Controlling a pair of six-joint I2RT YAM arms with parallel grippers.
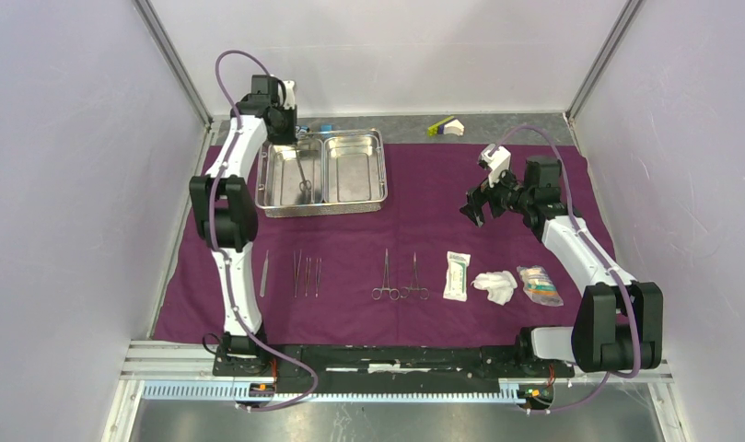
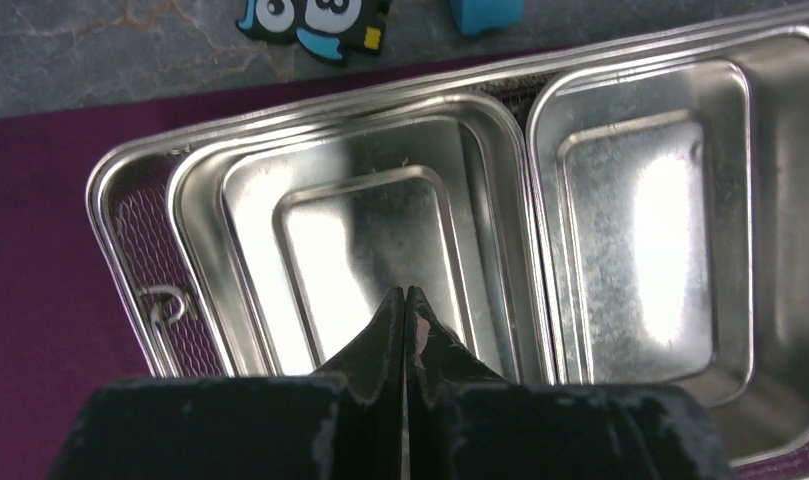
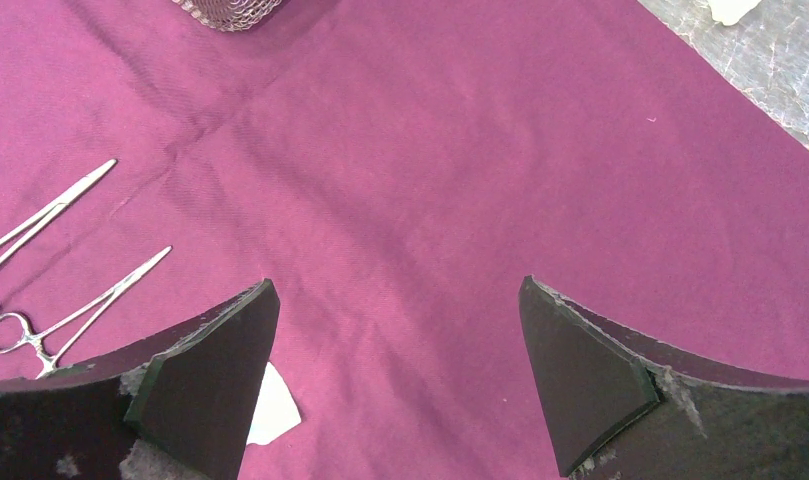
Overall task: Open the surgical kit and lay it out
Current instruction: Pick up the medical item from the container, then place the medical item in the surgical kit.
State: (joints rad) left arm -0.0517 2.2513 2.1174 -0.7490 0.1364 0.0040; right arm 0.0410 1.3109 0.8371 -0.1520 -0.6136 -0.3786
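- The left gripper is pressed fully closed above the left compartment of the steel tray. From above, a ring-handled forceps appears to hang from it, rings down. Its own camera shows only a thin sliver between the fingers, so the hold looks slight. A quick swing could let the forceps slip and drop into the tray.
- The rings hang low inside the compartment. If the arm travels toward the near side without lifting first, they could catch the tray's near rim and drag or tip the tray on the purple cloth.
- The near row on the cloth is crowded: tweezers, three slim instruments, two forceps, a white packet, gauze and a clear packet. A dangling instrument set down off-target could land across a neighbour and knock the row askew. The gap between the slim instruments and the two forceps looks the safest spot.
- The right gripper stands wide open with nothing in it, above bare cloth at the right, apart from the row. A low move toward the row could rake the packet or gauze, or snag the cloth and shift everything on it.
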